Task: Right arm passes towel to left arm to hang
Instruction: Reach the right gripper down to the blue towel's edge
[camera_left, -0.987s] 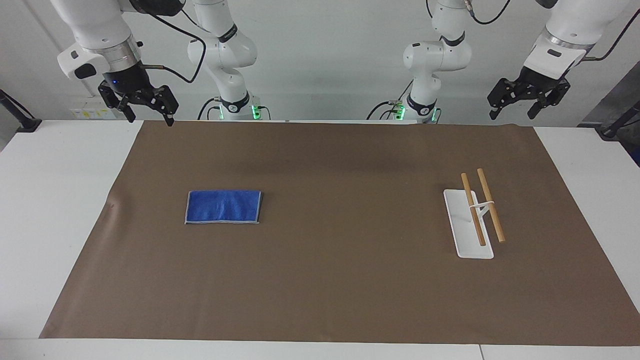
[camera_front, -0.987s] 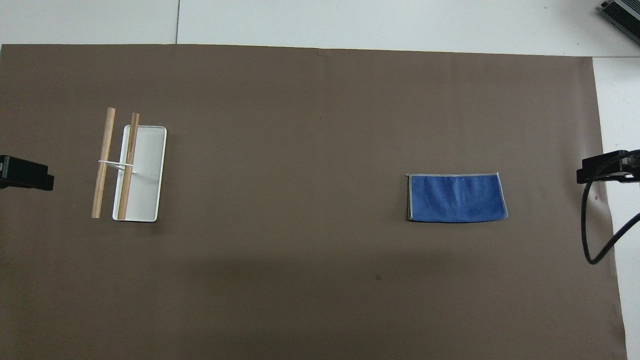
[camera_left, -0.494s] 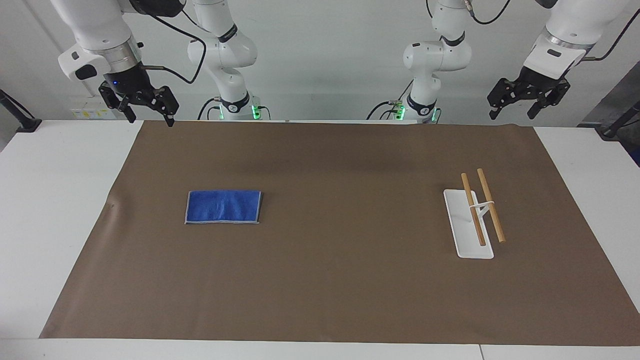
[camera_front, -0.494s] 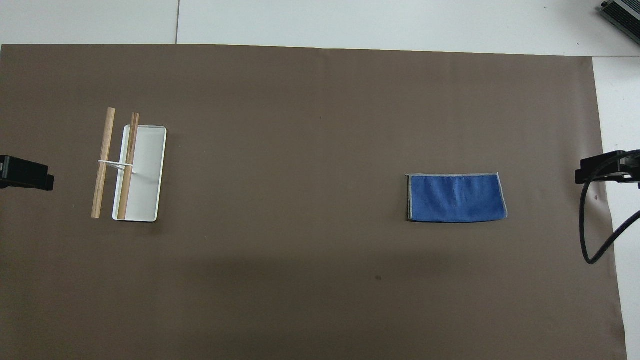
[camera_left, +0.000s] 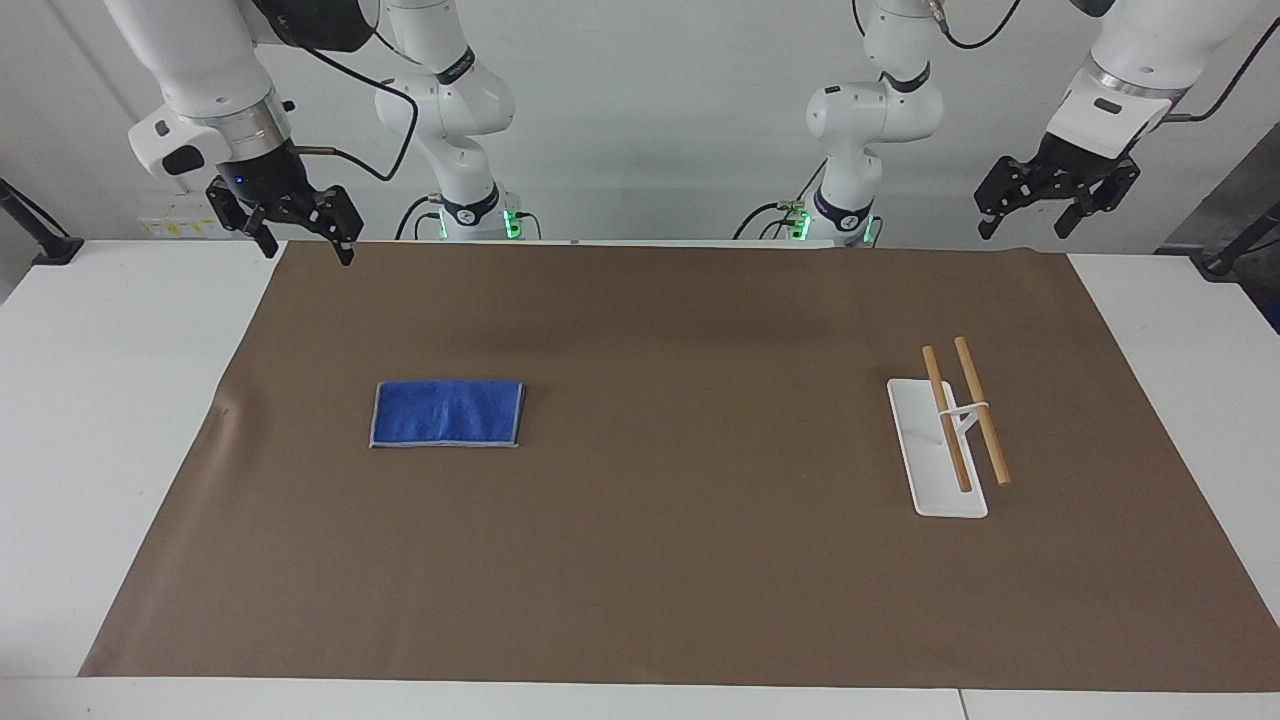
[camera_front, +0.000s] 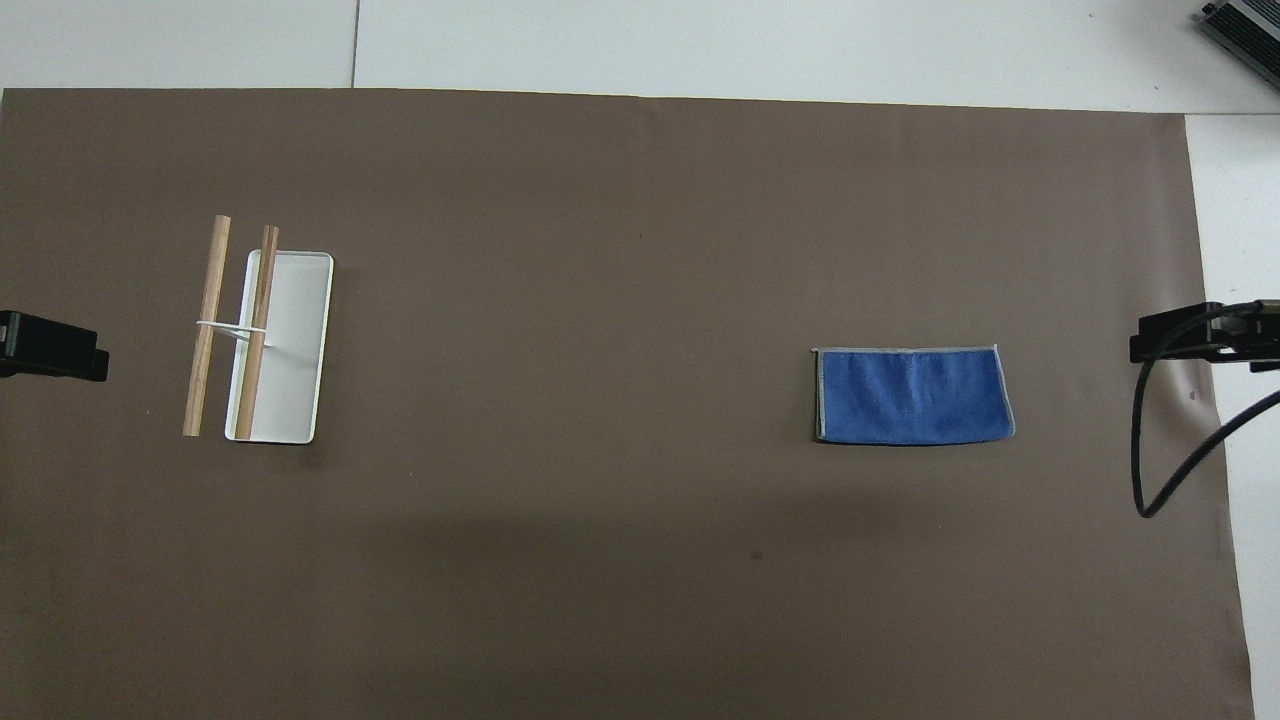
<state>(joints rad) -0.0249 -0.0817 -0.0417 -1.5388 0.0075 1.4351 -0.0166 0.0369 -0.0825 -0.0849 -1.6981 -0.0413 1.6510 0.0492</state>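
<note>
We see the towel (camera_left: 447, 414) lying flat and folded on the brown mat (camera_left: 640, 560) toward the right arm's end, well apart from the rack (camera_left: 950, 440) at the left arm's end. Our right gripper (camera_left: 305, 238) hangs over the mat's end edge with fingers spread, holding nothing. Our left gripper (camera_left: 1030, 215) waits raised above its own end, likewise spread

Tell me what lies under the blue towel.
The towel lies flat and folded on the brown mat, which shows all around it. Whatever might sit between its folds or directly beneath it is covered; no bulge shows.
</note>
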